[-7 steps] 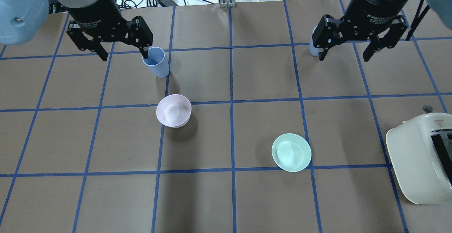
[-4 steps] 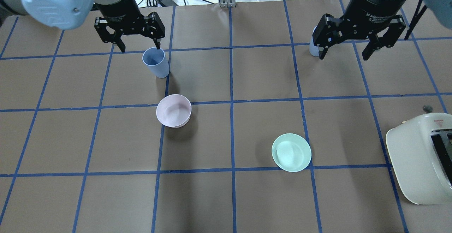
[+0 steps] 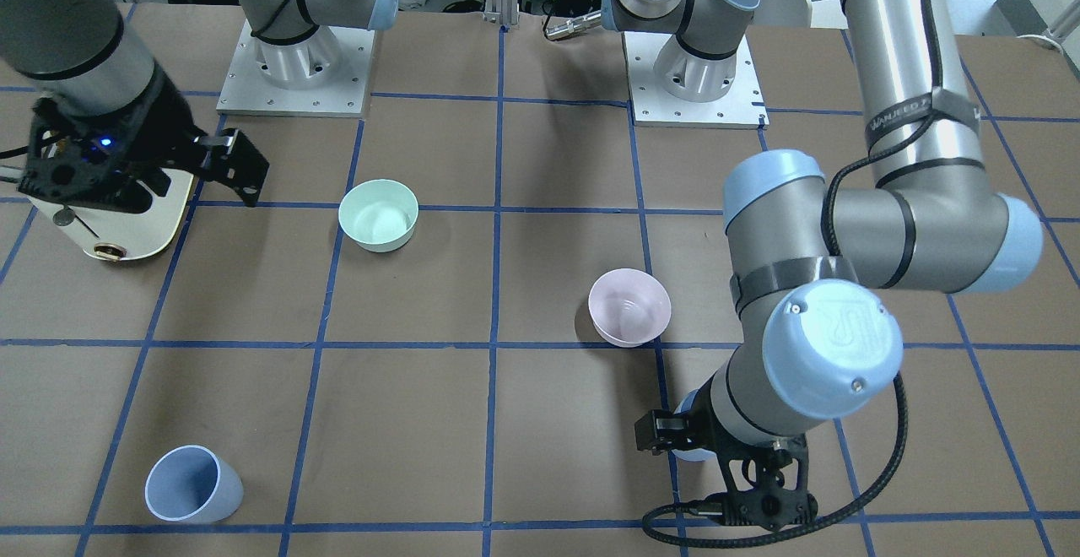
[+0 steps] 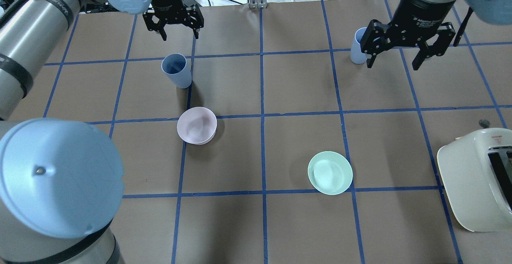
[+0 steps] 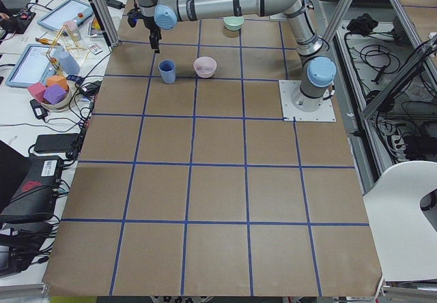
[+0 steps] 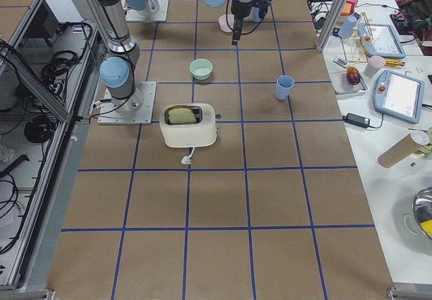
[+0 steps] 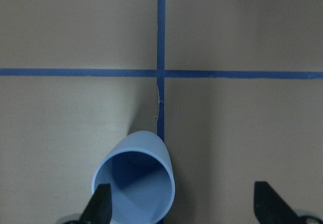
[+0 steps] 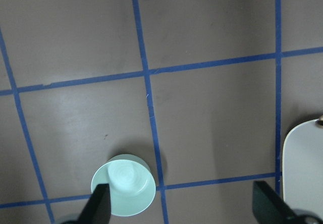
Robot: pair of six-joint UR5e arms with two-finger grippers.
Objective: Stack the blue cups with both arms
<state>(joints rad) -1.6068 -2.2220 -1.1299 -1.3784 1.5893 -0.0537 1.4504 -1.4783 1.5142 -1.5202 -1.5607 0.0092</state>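
Note:
One blue cup [image 4: 176,70] stands upright on the left half of the table. My left gripper [image 4: 180,37] is open and empty above it. In the left wrist view the cup [image 7: 135,183] lies below, close to the left fingertip [image 7: 101,206]. From the front the cup [image 3: 693,454] is mostly hidden behind the wrist. The second blue cup [image 4: 356,51] stands upright at the far right, also seen from the front [image 3: 191,483]. My right gripper [image 4: 393,67] is open and empty, beside and above this cup. The right wrist view does not show it.
A pale pink bowl [image 4: 197,125] sits near the left cup. A mint-green bowl [image 4: 330,173] sits right of centre and shows in the right wrist view [image 8: 122,192]. A cream toaster [image 4: 478,178] stands at the right edge. Clutter lies past the table's far edge.
My left arm has come down, so its gripper is now lower, over the left cup. My right gripper shifted slightly right, uncovering more of its cup.

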